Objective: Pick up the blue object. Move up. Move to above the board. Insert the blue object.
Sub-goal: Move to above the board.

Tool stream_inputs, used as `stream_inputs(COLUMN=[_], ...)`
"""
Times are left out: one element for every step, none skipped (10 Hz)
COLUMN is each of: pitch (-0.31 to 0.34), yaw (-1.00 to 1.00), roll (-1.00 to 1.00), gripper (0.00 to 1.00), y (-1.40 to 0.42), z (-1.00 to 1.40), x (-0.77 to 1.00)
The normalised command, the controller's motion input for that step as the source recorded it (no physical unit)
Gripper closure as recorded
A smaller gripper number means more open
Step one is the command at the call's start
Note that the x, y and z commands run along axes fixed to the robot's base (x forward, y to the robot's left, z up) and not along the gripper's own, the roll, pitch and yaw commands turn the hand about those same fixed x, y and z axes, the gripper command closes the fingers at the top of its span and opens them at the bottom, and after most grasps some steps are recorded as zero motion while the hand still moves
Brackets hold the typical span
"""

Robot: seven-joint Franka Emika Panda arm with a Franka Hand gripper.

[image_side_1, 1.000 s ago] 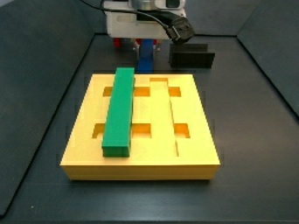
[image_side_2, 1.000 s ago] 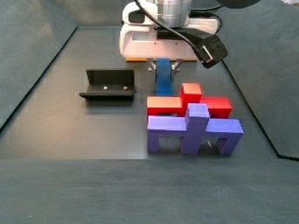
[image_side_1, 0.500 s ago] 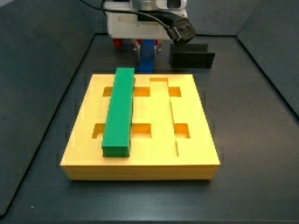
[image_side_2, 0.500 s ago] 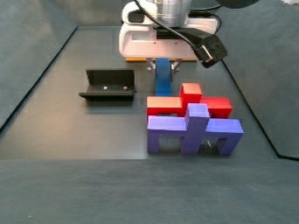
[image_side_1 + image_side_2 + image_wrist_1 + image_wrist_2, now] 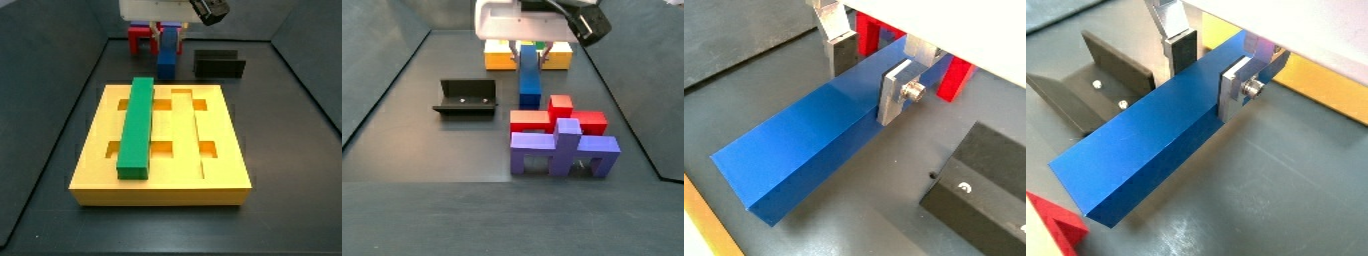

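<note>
The gripper [image 5: 870,62] is clamped on the blue object [image 5: 811,150]: in both wrist views one silver finger [image 5: 1240,86] presses each long side of the bar near the middle, and the rest of the bar projects clear of the jaws. In both side views the bar is held level beneath the gripper [image 5: 531,44], beyond the far edge of the board [image 5: 229,145].

Change since half a second ago: the gripper body has risen toward the upper edge of both side views, and the blue object [image 5: 529,76] has risen with it. It appears to have left the floor, though neither side view shows the gap cleanly. The red pieces [image 5: 139,37] behind the gripper, previously masked by it, are now exposed.

Assessment: the pick-up is complete and the upward move is under way. The transfer to above the board and the insertion are not yet done.

Unchanged since the earlier frames: the green bar [image 5: 135,126] lies in its lengthwise groove on the board, the neighbouring groove [image 5: 203,132] is open, the fixture [image 5: 462,98] stands beside the blue object, and the purple-blue piece [image 5: 563,147] stands with the red cross-shaped piece [image 5: 556,117].
</note>
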Motion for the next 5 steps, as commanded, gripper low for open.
stream_inputs(pitch=[0.025,0.036,0.013,0.039,0.058], yaw=[-0.01,-0.01,-0.01,-0.01,-0.01], roll=[0.0,0.0,-0.01,-0.02,-0.02], gripper=[1.0,1.0,1.0,1.0,1.0], y=[-0.01,-0.01,0.0,-0.01,-0.01], z=[1.4,1.4,1.4,1.4,1.4], x=[0.0,-0.02,0.01,0.03,0.03])
